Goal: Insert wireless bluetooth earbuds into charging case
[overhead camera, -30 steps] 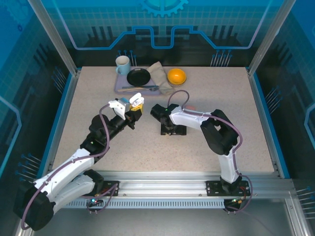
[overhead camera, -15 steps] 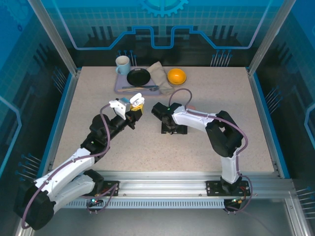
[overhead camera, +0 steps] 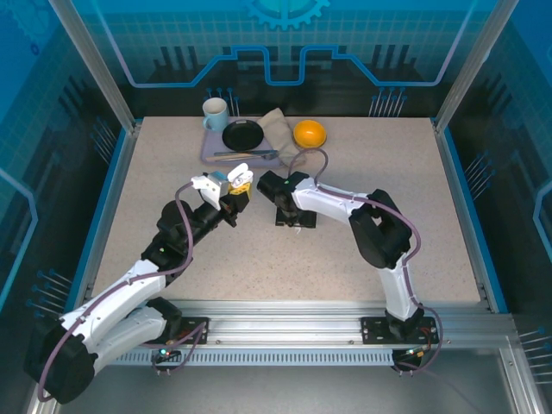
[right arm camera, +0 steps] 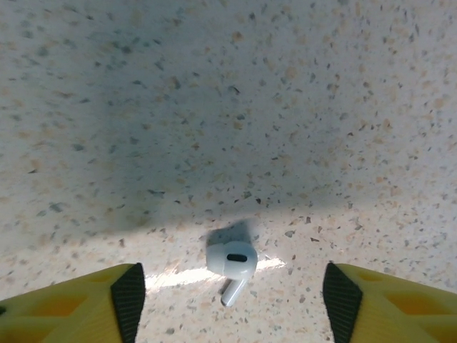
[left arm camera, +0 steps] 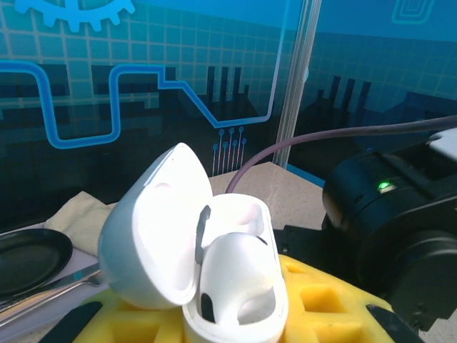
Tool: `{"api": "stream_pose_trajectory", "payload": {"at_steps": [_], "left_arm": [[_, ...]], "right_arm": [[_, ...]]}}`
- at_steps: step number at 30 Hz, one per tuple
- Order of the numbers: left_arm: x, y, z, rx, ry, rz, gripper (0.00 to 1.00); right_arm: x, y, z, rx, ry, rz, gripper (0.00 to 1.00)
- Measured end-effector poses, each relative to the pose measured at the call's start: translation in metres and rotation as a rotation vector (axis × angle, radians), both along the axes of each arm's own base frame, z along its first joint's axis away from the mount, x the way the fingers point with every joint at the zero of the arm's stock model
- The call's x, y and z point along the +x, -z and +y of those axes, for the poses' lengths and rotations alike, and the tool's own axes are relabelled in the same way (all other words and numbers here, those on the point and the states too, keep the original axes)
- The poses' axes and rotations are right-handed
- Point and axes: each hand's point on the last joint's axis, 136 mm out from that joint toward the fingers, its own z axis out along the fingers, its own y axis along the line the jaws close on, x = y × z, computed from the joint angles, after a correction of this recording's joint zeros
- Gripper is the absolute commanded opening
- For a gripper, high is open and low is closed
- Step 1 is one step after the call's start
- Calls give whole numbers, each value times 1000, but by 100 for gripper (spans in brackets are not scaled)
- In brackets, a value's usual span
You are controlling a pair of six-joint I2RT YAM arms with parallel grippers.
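You can see a speckled table [overhead camera: 405, 172]. One white earbud [right arm camera: 232, 261] lies flat on it. At its far edge sit a tray [overhead camera: 210, 153] and an orange bowl [overhead camera: 309, 134].

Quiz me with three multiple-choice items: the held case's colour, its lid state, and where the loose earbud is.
1. What colour is the charging case in the left gripper? A pink; B black; C white.
2. Its lid is: A open; B shut; C missing.
3. Where is the white earbud? A inside the case; B on the table below the right gripper; C pinched in that gripper.
Answers: C, the shell is white; A, the lid is swung back; B, the right wrist view shows it lying on the speckled top.
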Motion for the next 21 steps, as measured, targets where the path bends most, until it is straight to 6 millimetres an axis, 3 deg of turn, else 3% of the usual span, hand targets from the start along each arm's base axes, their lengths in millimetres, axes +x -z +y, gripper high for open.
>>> {"api": "stream_pose_trajectory", "payload": {"at_steps": [6, 21], "left_arm": [[1, 0, 2, 0, -6, 0, 0], [4, 3, 2, 5, -9, 9, 0]], "right_arm": [[2, 6, -5, -2, -1, 14, 56], [4, 14, -3, 19, -21, 25, 50]]}}
